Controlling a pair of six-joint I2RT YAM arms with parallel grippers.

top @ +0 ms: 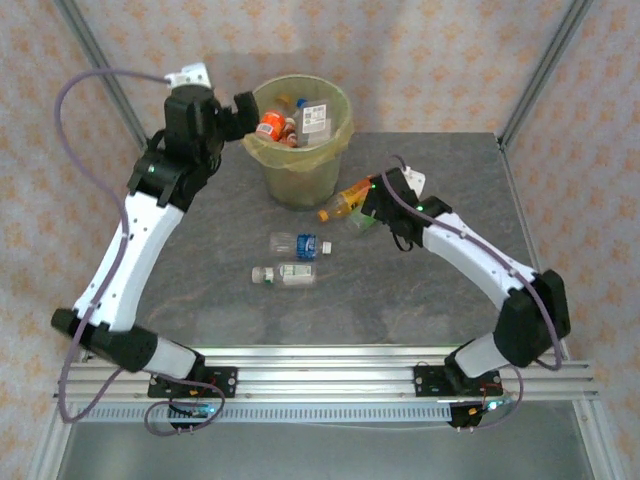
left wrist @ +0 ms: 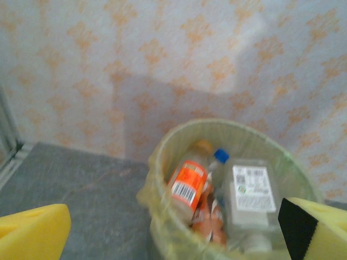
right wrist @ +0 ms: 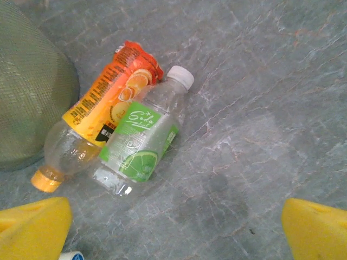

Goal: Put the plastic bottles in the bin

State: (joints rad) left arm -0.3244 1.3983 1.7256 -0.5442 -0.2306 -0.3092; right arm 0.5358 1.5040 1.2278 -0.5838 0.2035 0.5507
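Note:
The pale yellow-green bin (top: 300, 178) stands at the back middle of the table and holds several plastic bottles. Among them are an orange-labelled one (left wrist: 187, 184) and a flat clear one with a white label (left wrist: 250, 190). My left gripper (top: 244, 110) hovers at the bin's left rim (left wrist: 157, 208), open (left wrist: 179, 234) with nothing between its fingers. My right gripper (top: 372, 207) hangs open (right wrist: 176, 233) just right of the bin, over an orange-labelled bottle (right wrist: 103, 116) and a green-labelled one (right wrist: 142, 142) lying side by side on the table. Two more bottles lie further forward, one blue-labelled (top: 298, 244) and one pale (top: 285, 274).
The grey stone-look tabletop (top: 200, 290) ends at a metal rail (top: 330, 365) near the arm bases. Frame posts rise at the back left (top: 95, 50) and back right (top: 545, 60). A patterned wall stands behind the bin.

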